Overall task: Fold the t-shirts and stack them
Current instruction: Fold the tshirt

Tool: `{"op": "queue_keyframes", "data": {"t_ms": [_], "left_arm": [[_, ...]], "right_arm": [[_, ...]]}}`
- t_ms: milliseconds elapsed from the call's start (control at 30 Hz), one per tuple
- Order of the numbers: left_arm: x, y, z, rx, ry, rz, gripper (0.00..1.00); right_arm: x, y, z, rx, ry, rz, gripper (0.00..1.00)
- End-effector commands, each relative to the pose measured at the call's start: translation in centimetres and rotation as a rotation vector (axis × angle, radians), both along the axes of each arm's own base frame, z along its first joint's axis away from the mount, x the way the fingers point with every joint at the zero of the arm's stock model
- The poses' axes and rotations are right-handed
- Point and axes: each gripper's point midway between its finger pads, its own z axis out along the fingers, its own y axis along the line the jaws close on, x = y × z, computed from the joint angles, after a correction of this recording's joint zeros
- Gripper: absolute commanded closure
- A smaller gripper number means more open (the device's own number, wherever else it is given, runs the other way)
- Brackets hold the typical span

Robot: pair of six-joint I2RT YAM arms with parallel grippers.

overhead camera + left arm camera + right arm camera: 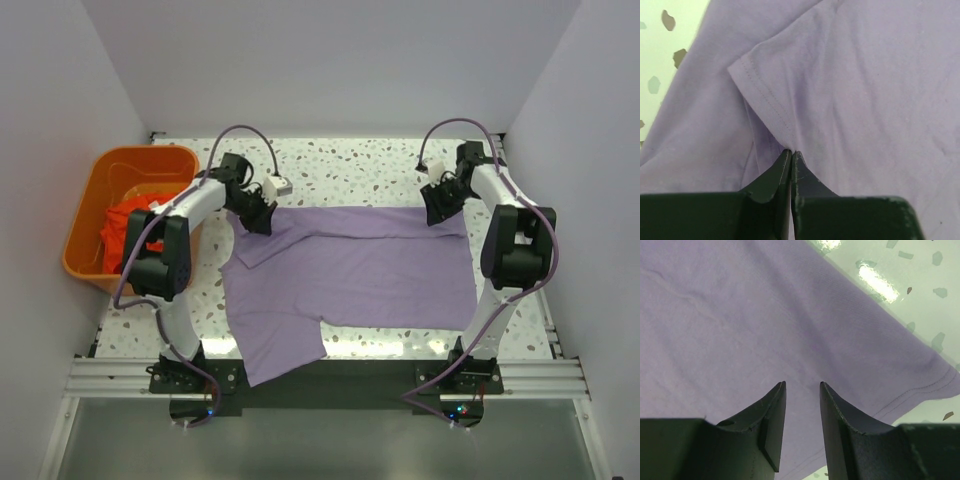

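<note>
Pressing together at a folded sleeve hem of the purple shirt (350, 270), the fingers (775, 175) of the left gripper (791, 152) meet tip to tip, and I cannot tell whether cloth is caught between them; the right gripper (802, 385) hangs with fingers spread just above the shirt's far right corner. That shirt lies flat across the table (350, 165), with bare speckled surface beyond its far edge and one part drooping over the near edge. Both arms reach forward, bent at the elbow, and the orange shirt (122, 232) sits in the basket (82, 215) at the left.
</note>
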Motion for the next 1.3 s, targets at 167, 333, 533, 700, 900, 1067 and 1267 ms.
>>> {"op": "queue_keyframes", "data": {"t_ms": [167, 333, 533, 700, 900, 1067, 1267], "left_arm": [[-4.1, -2.5, 3.1, -0.091, -0.012, -0.188, 1.00], [-8.9, -4.5, 4.2, -0.109, 0.001, -0.313, 1.00], [-12.7, -5.7, 1.6, -0.061, 0.056, -0.357, 0.73], [-14.3, -5.9, 2.0, -0.054, 0.042, -0.455, 0.58], [-9.0, -5.4, 5.3, -0.128, -0.050, -0.251, 0.54], [-1.4, -3.3, 3.6, -0.078, -0.050, 0.009, 0.51], [-1.4, -2.1, 1.7, -0.021, 0.017, -0.027, 0.48]], "right_arm": [[0.5, -0.7, 1.3, -0.016, -0.034, -0.010, 0.65], [0.3, -2.0, 1.5, -0.015, -0.020, -0.043, 0.66], [-0.2, -2.9, 1.2, -0.034, -0.004, -0.040, 0.65], [-0.2, -3.5, 0.9, -0.053, 0.007, -0.036, 0.66], [0.0, -3.5, 0.7, -0.043, 0.016, -0.043, 0.65], [0.0, -3.4, 0.6, -0.036, 0.022, -0.058, 0.66], [-0.3, -1.9, 2.0, 0.016, 0.018, -0.032, 0.65]]}}
